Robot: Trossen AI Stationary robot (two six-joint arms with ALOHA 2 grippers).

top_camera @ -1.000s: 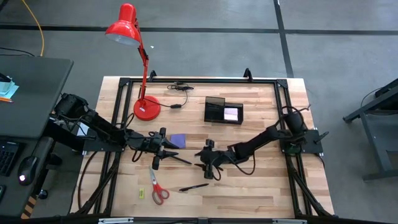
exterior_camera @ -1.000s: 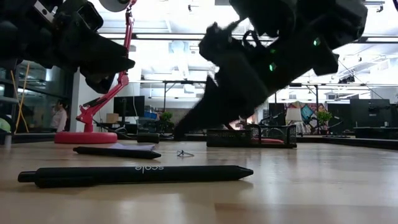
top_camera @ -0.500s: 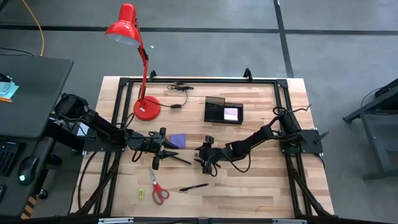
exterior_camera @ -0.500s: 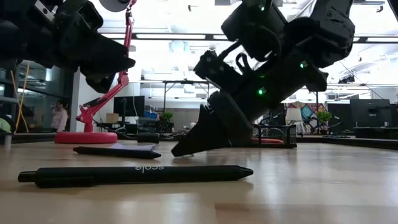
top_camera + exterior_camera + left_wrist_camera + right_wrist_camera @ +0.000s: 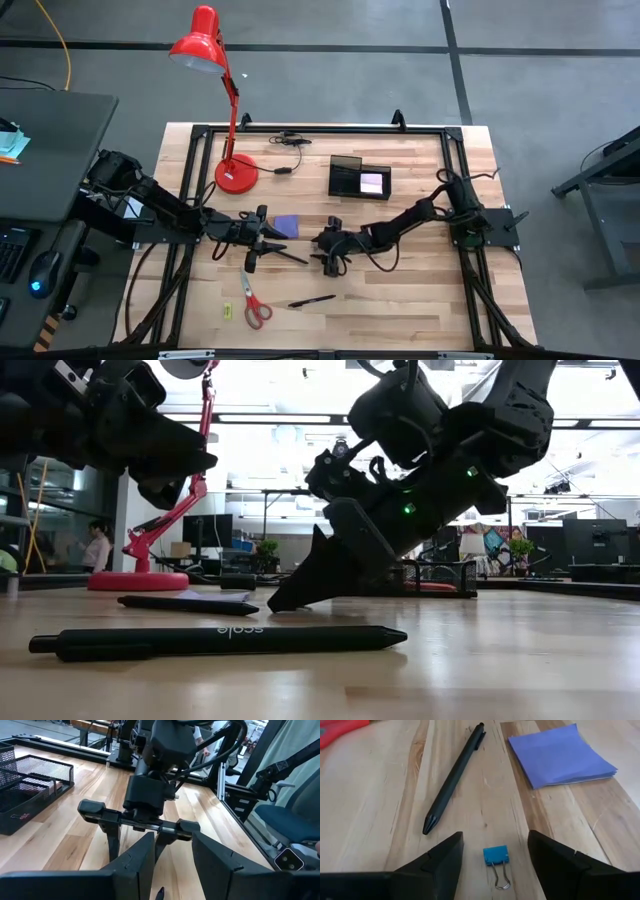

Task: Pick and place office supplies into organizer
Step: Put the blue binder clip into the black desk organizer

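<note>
Right now the right gripper [image 5: 322, 254] is down low near the middle of the table [image 5: 420, 300], its two fingers [image 5: 435, 865] spread apart with a small blue binder clip [image 5: 496, 855] lying on the wood between them, not yet touched by either finger. Just beyond the clip a black pen [image 5: 454, 777] lies on the boards, and beside that sits the purple note pad [image 5: 559, 754], flat, a little left of the table's centre. The left gripper [image 5: 268, 243] hovers just left of the right one, facing it; its jaws are partly apart and I see nothing in them. Another black pen [image 5: 312, 299] lies towards the front edge, and the red-handled scissors [image 5: 253, 303] lie to its left, with a tiny yellow-green piece [image 5: 227, 310] beside them near the front left corner. The organizer [image 5: 359, 178] stands towards the back edge, right of the red lamp's base [image 5: 236, 173], with something pink in its right compartment.
</note>
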